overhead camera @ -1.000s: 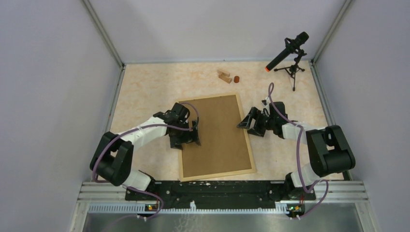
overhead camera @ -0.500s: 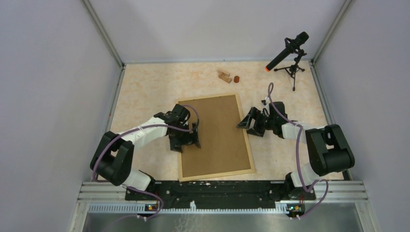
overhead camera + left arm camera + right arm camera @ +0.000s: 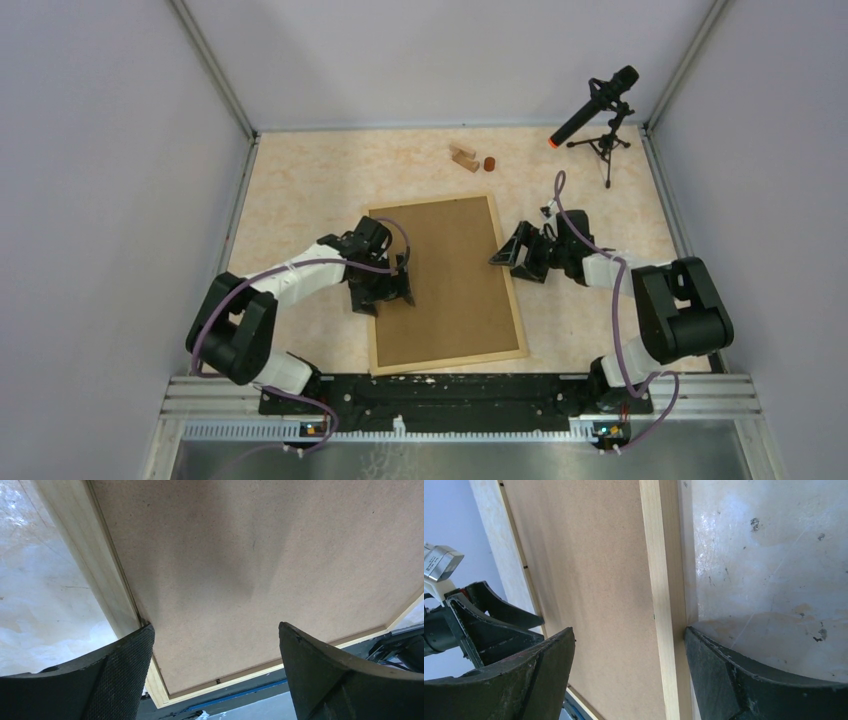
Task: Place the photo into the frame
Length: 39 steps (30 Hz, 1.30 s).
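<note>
Large thin light-wood rectangular picture frame [image 3: 664, 570] is laid back-up on the beige marbled table top [image 3: 300, 190], mid-table. A plain brown backing board [image 3: 450, 280] is seated inside its rails. The long axis is run near-to-far, with the far end skewed slightly left.

The sunflower photo is not seen in any view. Whether it is under the board or elsewhere cannot be told.

Left gripper [image 3: 215, 637]: jaws are spread wide and nothing is held. It is set across the left long rail at about mid-length, one finger at the rail and the other over the board.

Right gripper [image 3: 629, 635]: jaws are also parted and nothing is held. It is set across the right long rail, slightly farther along. One finger is over the board, the other over bare table just outside the rail.

Contact with the wood cannot be confirmed from either wrist view.

Key relation: the right long rail is run between its own claw's fingers, the left one under its claw's outer finger, so the closing direction is across the rail. The frame is flanked on both long sides and neither arm is favoured by reach. Judged: a plain pinch would be hindered by the board under each inner finger, so the outer edges are the likelier purchase.
</note>
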Motion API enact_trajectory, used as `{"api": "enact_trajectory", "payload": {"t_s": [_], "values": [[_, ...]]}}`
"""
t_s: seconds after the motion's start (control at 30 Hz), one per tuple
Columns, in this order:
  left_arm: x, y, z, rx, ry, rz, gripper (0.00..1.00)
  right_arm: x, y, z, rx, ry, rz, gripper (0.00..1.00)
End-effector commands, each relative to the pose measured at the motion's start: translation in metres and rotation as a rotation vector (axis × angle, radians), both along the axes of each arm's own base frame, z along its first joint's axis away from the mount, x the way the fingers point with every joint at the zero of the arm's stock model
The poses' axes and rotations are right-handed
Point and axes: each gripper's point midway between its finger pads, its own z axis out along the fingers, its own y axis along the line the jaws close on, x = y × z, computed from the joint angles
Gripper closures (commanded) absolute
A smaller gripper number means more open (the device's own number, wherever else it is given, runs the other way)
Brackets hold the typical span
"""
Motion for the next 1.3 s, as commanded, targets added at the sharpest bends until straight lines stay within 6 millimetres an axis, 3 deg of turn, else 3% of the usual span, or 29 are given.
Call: {"api": "enact_trajectory", "payload": {"t_s": [0.0, 0.27, 0.43, 0.53, 0.67, 0.83, 0.97, 1.07, 1.2, 1.27], "values": [[-0.007, 0.011, -0.036, 0.069, 0.017, -0.026, 0.01, -0.046, -0.017, -0.048, -0.129, 0.222, -0.006, 0.19], [0.018, 0.006, 0.012, 0.051, -0.119, -0.060, 0.01, -0.046, -0.018, -0.048, -0.136, 0.221, -0.001, 0.19], [0.030, 0.024, 0.034, 0.104, -0.187, 0.005, 0.01, -0.044, -0.020, -0.048, -0.159, 0.208, 0.013, 0.19], [0.034, 0.041, 0.033, 0.125, -0.193, 0.089, 0.01, -0.042, -0.025, -0.049, -0.203, 0.192, 0.029, 0.19], [0.038, 0.047, 0.020, 0.075, -0.185, 0.139, 0.01, -0.038, -0.034, -0.048, -0.270, 0.161, 0.045, 0.18], [0.045, 0.033, -0.004, -0.013, -0.134, 0.116, 0.09, -0.031, -0.035, -0.046, -0.287, 0.141, 0.063, 0.18], [0.067, 0.014, -0.012, -0.080, -0.150, 0.075, 0.17, -0.019, -0.026, -0.040, -0.245, 0.117, 0.057, 0.20], [0.084, 0.004, -0.015, -0.097, -0.155, 0.028, 0.17, -0.010, -0.012, -0.033, -0.178, 0.121, 0.074, 0.20], [0.114, 0.009, -0.004, -0.046, -0.211, 0.003, 0.09, -0.001, 0.009, -0.018, -0.095, 0.103, 0.096, 0.21], [0.126, 0.023, 0.011, 0.012, -0.255, 0.029, 0.04, 0.003, 0.005, -0.014, -0.135, 0.098, 0.087, 0.20]]}}
